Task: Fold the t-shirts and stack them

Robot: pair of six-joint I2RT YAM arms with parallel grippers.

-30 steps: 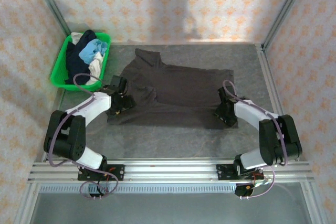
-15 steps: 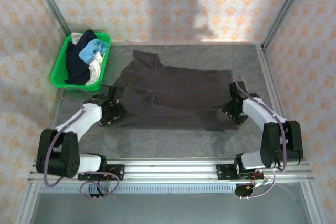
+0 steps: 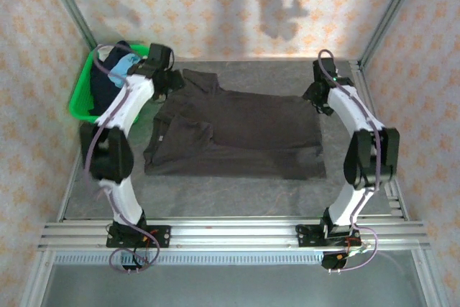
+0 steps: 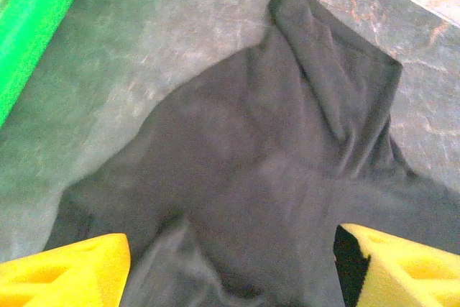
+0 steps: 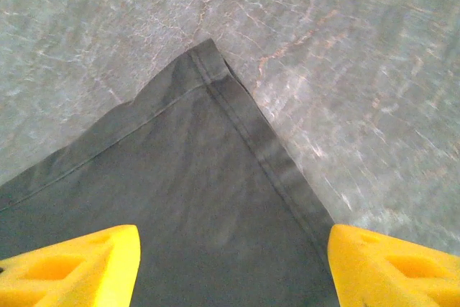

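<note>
Relocated left gripper (image 4: 231, 271) and right gripper (image 5: 233, 267) from 6 to 12 o'clock edge of dark shirt (image 3: 244, 131); both spread wide, empty. Probably set up for folding far edge.

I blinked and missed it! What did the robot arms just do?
Both arms reached from the near corners of the dark t-shirt to its far corners. The left gripper and right gripper hover there open. The t-shirt and green basket stayed put.

Dark t-shirt (image 3: 244, 131) flat on table (image 3: 237, 192), left pincer (image 3: 171, 83) by far sleeve, right pincer (image 3: 317, 100) at far corner
</note>
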